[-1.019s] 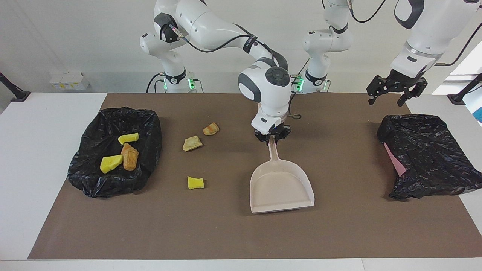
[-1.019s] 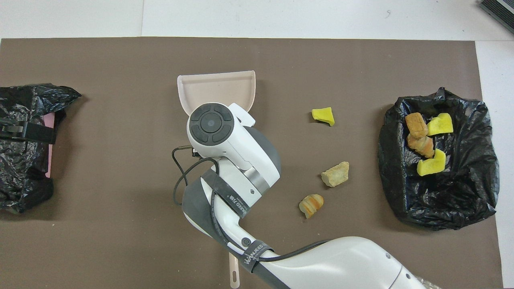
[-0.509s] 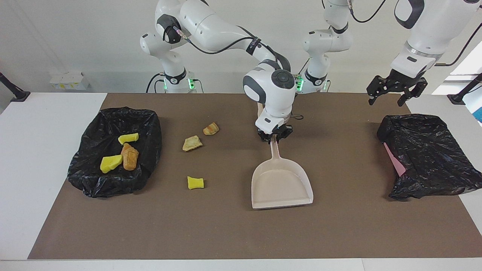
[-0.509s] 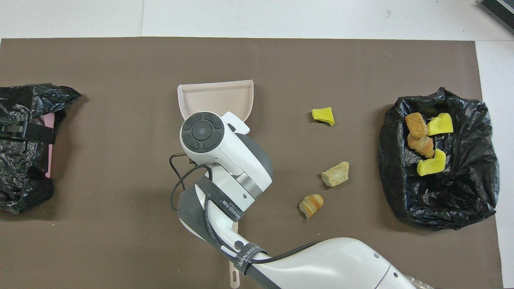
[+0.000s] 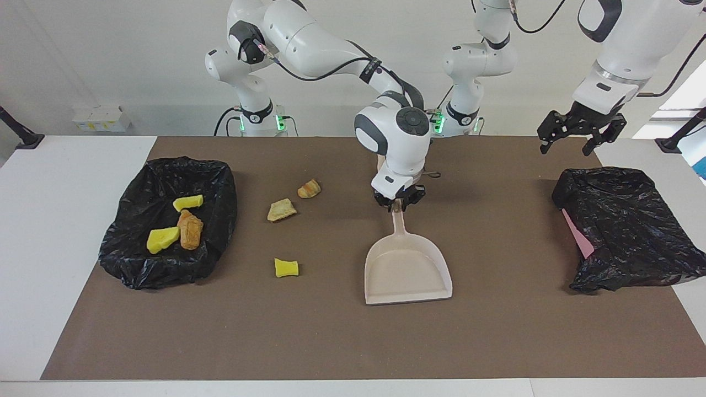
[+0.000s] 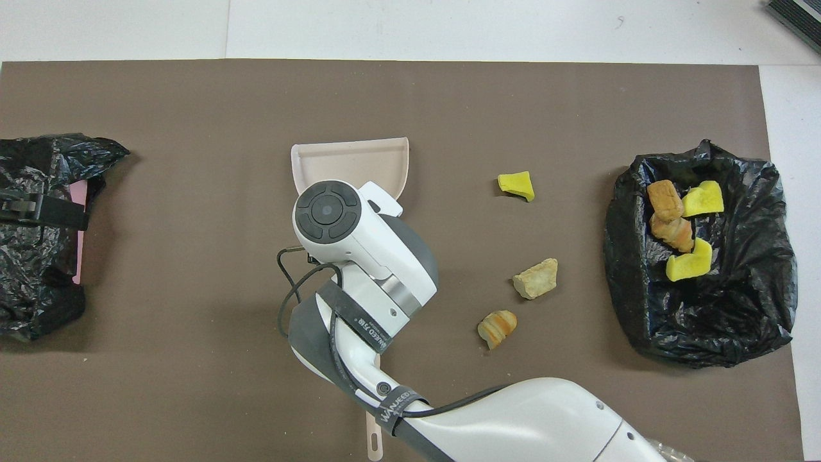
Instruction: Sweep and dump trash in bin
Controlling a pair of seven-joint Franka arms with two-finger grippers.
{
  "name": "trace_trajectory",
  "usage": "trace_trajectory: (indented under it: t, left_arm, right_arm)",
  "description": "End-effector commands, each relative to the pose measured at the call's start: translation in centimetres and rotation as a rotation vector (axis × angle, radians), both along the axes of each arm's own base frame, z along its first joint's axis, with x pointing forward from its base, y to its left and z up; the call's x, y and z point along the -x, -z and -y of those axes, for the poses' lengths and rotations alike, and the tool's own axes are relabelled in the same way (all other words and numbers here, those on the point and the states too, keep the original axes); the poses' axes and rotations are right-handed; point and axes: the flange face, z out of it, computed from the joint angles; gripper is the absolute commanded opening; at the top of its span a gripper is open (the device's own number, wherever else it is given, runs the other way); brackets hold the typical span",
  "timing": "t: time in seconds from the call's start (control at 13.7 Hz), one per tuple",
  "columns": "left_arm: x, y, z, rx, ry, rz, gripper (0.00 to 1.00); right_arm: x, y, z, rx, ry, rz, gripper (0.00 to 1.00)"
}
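The trash is split: three bits loose on the bench, a yellow sponge chunk and two bread-like lumps, and four already in the black-lined bin. They look light and squishy, so scoop them, don't pinch. The right end effector sits at the dustpan handle; can't tell if it's gripping. The left end effector hangs open over the other bag.
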Motion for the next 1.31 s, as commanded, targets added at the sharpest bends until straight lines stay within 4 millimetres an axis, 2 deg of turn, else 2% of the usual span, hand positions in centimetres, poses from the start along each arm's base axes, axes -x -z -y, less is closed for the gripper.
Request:
trace_trajectory:
  t: [0.0,0.15,0.29,0.36,0.51,0.58,0.65,0.8,0.87,1.02,1.09,1.24]
  left_arm:
    - [0.4,-0.2,-0.3,-0.016,-0.012,-0.003,1.0]
    - [1.0,-0.1,-0.2,-0.018,-0.01,-0.032,1.0]
    - [0.8,0.1,0.3,-0.011,-0.006,-0.019,1.0]
    - [0.1,0.7,0.7,0.003,-0.001,0.005,1.0]
    - [-0.9,1.8,1.5,0.018,0.009,0.058,1.0]
    - [-1.3,2.4,2.3,0.025,0.022,0.074,1.0]
    - [-1.8,3.4,3.3,0.026,0.042,0.068,1.0]
    - [-2.2,4.0,5.7,0.03,0.059,0.075,1.0]
    - [-2.5,4.7,6.5,0.034,0.051,0.069,1.0]
    - [-3.1,6.1,9.8,0.04,0.058,0.069,1.0]
    - [-3.7,7.0,10.8,0.046,0.047,0.074,1.0]
    - [-3.9,9.2,14.7,0.052,0.061,0.061,1.0]
  right_arm:
    - [0.4,-0.7,0.8,0.001,0.035,-0.015,0.7]
    - [0.1,-2.7,1.9,0.004,0.052,-0.015,0.81]
    - [0.8,-5.3,2.6,0.009,0.057,-0.01,0.86]
    - [1.9,-6.2,2.7,0.013,0.05,-0.006,0.87]
    - [4.7,-7.8,4.0,0.022,0.043,-0.02,0.92]
    - [6.9,-8.4,4.7,0.023,0.043,-0.037,1.0]
    - [9.0,-8.7,4.8,0.021,0.031,-0.053,1.0]
    - [12.7,-8.3,4.4,0.047,-0.009,-0.068,1.0]
    - [14.0,-8.2,4.3,0.049,-0.003,-0.08,1.0]
    - [16.6,-7.7,3.9,0.045,0.005,-0.1,1.0]
    - [17.4,-7.3,4.0,0.024,0.022,-0.117,1.0]
    - [20.0,-6.0,3.6,0.006,0.006,-0.123,1.0]
